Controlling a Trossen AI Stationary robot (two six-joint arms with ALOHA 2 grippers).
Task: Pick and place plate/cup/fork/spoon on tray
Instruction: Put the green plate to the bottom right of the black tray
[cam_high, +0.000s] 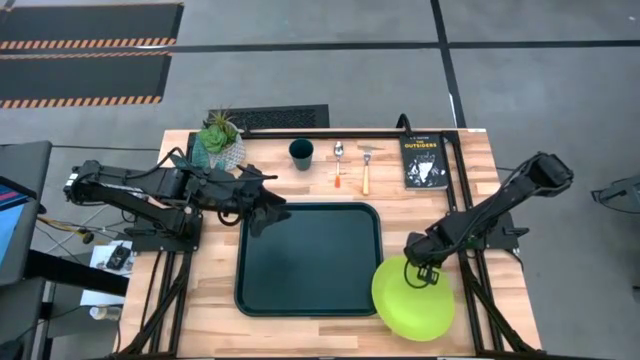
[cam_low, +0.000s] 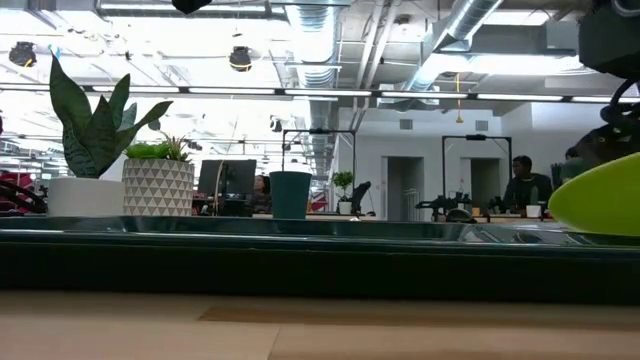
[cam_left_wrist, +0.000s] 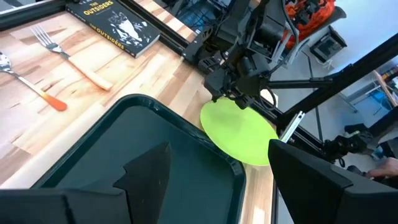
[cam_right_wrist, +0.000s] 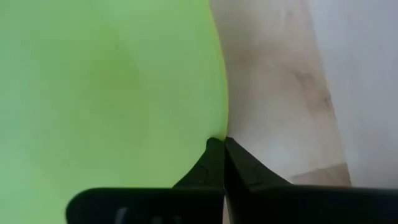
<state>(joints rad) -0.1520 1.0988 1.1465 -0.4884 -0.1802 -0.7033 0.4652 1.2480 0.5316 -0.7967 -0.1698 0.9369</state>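
Tray (cam_high: 308, 258) sat closest to the low camera, mid-table, nothing on it. Right gripper (cam_high: 422, 268) was at the plate (cam_high: 413, 298) rim, fingers (cam_right_wrist: 214, 163) almost shut beside the edge, nothing held; plate was tilted, off the tray's right side, lapping its near-right corner. Left gripper (cam_high: 268, 208) hovered over the tray's far-left corner, fingers apart, nothing held. Cup (cam_high: 301, 153), spoon (cam_high: 338, 165) and fork (cam_high: 366, 168) lay in a row beyond the tray's far edge, book (cam_high: 424, 161) right of them, potted plant (cam_high: 220, 140) left.
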